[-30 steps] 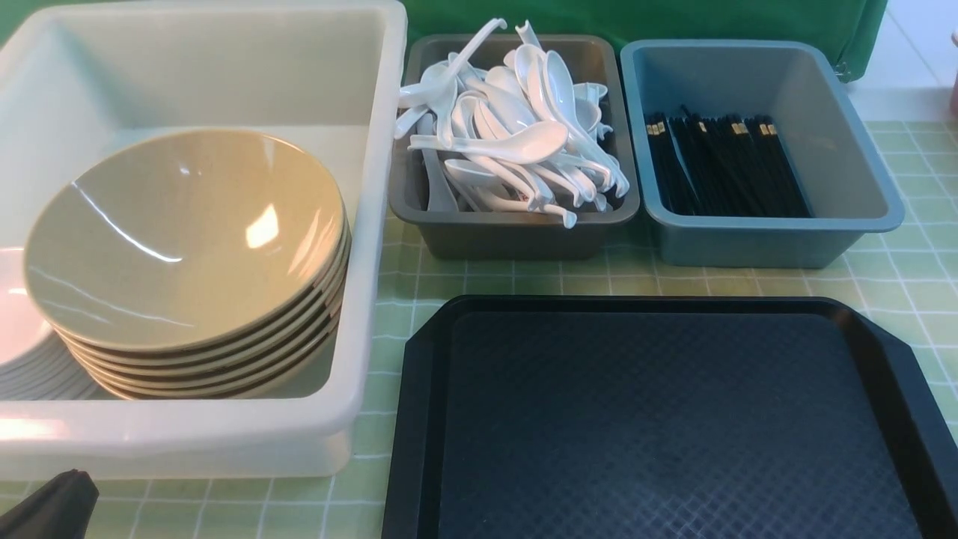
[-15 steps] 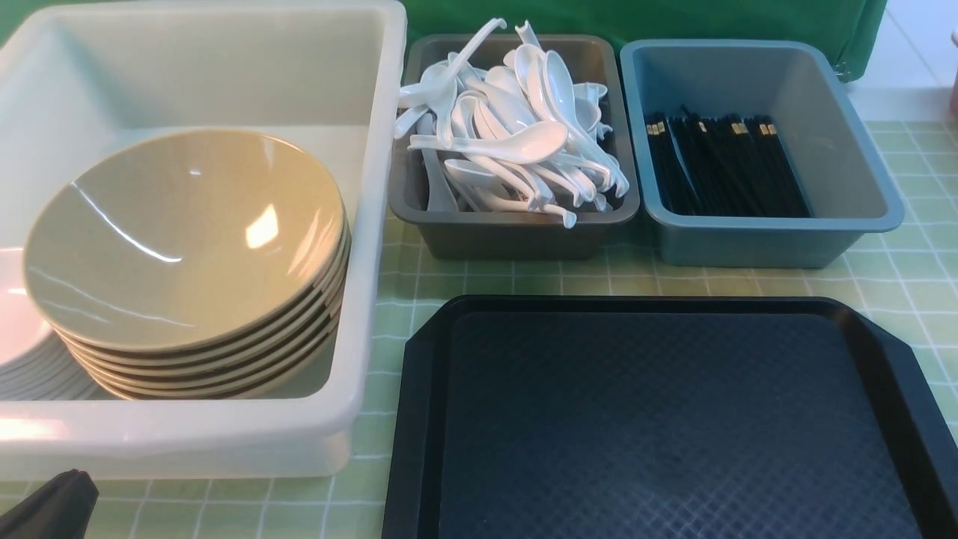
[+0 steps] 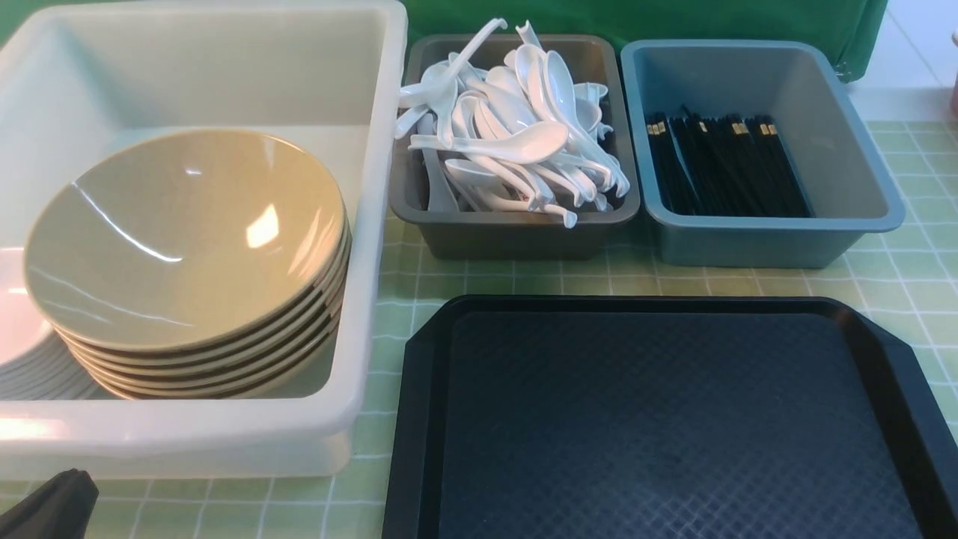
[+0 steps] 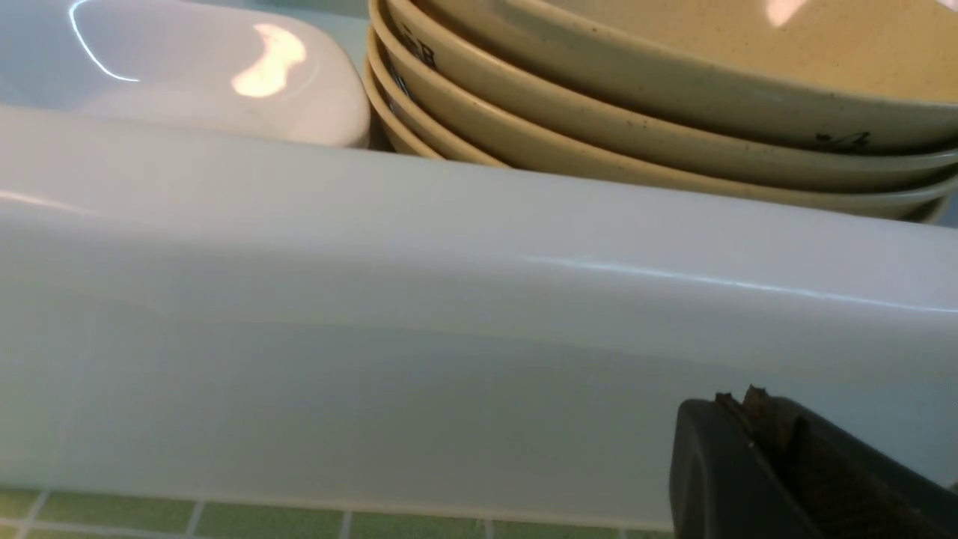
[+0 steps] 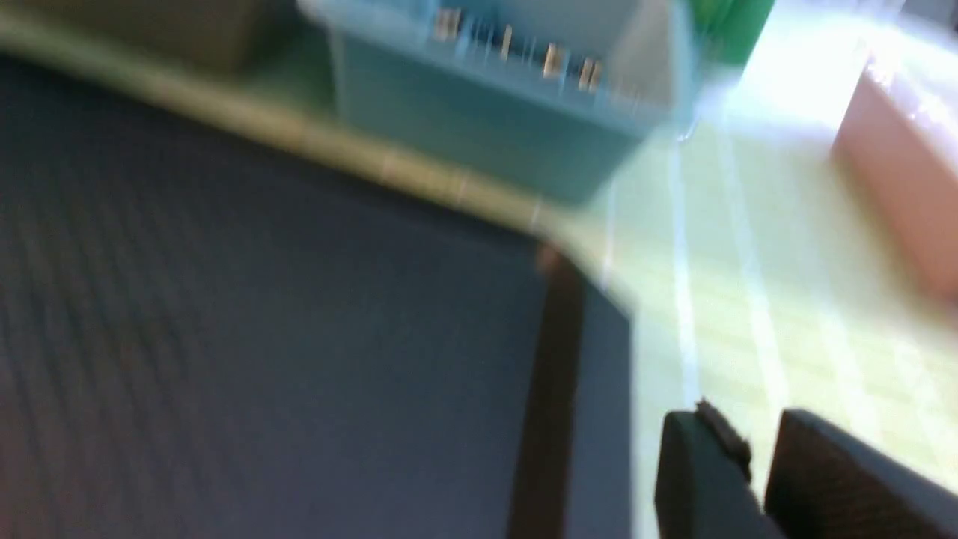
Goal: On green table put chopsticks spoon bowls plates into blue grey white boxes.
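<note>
Several tan bowls [image 3: 187, 232] are stacked in the white box [image 3: 367, 224], beside white plates [image 3: 19, 337] at its left end. White spoons [image 3: 516, 135] fill the grey box [image 3: 509, 236]. Black chopsticks [image 3: 726, 165] lie in the blue box [image 3: 756, 239]. My left gripper [image 3: 52, 505] sits low at the front left, shut and empty [image 4: 737, 400], just outside the white box's near wall [image 4: 449, 299]. My right gripper [image 5: 748, 419], out of the front view, hovers over the tablecloth by the tray's corner, open a little, with nothing between its fingers.
A black tray [image 3: 658, 419] lies bare in front of the grey and blue boxes. The right wrist view is blurred; it shows the blue box [image 5: 479, 127], the tray [image 5: 262, 337] and a pink object [image 5: 905, 172] off the table's right side.
</note>
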